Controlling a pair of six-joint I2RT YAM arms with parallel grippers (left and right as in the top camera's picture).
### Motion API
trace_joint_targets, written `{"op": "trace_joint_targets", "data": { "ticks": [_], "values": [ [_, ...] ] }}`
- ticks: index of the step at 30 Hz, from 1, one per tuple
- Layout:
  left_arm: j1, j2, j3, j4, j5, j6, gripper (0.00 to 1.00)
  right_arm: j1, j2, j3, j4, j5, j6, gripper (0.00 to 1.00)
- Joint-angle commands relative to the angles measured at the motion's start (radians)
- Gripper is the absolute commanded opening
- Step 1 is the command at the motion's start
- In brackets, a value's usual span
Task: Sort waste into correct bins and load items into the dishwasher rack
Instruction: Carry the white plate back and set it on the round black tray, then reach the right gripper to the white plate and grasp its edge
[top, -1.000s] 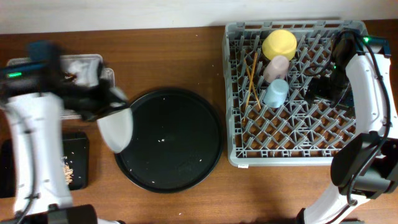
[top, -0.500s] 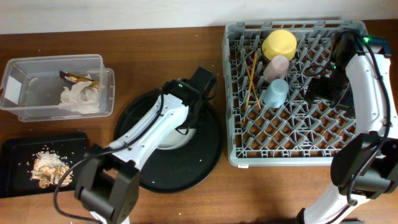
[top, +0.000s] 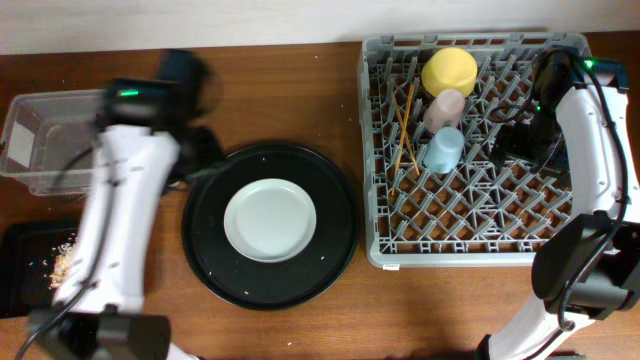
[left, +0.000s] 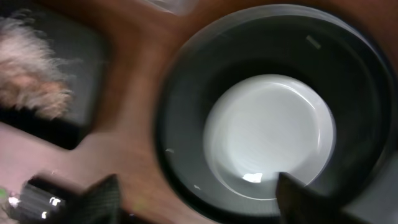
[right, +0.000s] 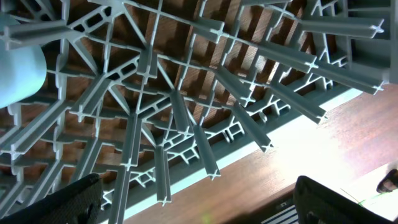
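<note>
1. The wooden surface (top: 280, 100) carries everything.
2. The grey dishwasher rack (top: 372, 150) occupies the right side. My right jaws stand wide apart above its lattice near the right wall, with nothing between them.
3. The large round black tray (top: 300, 275) lies just left of the rack. The round pale grey plate (top: 270, 220) lies flat at its centre.
4. My left arm (top: 120, 220) is motion-blurred in the overhead view. My left jaws are spread wide and hold nothing. The wrist view shows the plate below, apart from both fingertips (left: 106, 199).
5. The clear plastic box (top: 40, 140) sits at the far left, partly hidden by my left arm.
6. The shallow black tray (top: 20, 270) lies in front of the box and holds the food scraps (top: 62, 262).
7. In the rack's back section, from back to front: yellow bowl (top: 449, 70), pink cup (top: 444, 107), light blue cup (top: 443, 150).
8. The chopsticks (top: 406, 125) lie just left of the cups.
</note>
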Motion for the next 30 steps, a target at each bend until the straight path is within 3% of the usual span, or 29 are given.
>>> {"op": "trace_joint_targets", "data": {
  "ticks": [1,3,7,9,14,17,22,25,30],
  "values": [
    [0.192,-0.037,0.016,-0.066,-0.021,-0.002,0.99,-0.006,0.005,0.001,0.033,-0.024,0.014,0.98],
    [0.307,-0.037,0.016,-0.092,-0.024,-0.002,0.99,-0.006,0.005,0.001,0.067,-0.332,0.035,0.98],
    [0.383,-0.037,0.016,-0.091,-0.024,-0.002,0.99,-0.003,0.005,0.001,0.052,-0.697,0.016,0.99],
    [0.385,-0.037,0.016,-0.092,-0.024,-0.002,0.99,0.038,0.000,0.002,0.052,-0.859,-0.150,0.98],
    [0.385,-0.037,0.016,-0.091,-0.024,-0.002,0.99,0.278,-0.030,0.002,0.078,-0.716,-0.186,0.99],
    [0.385,-0.037,0.016,-0.091,-0.024,-0.002,0.99,0.470,-0.027,0.002,0.179,-0.657,-0.179,0.98],
    [0.385,-0.037,0.016,-0.091,-0.024,-0.002,0.99,0.745,0.007,-0.005,0.336,-0.325,0.084,0.98],
    [0.385,-0.037,0.016,-0.091,-0.024,-0.002,0.99,0.842,0.062,-0.012,0.430,-0.298,0.084,0.98],
    [0.385,-0.037,0.016,-0.091,-0.024,-0.002,0.99,0.883,0.224,-0.016,0.498,-0.273,0.092,0.98]
  ]
}}
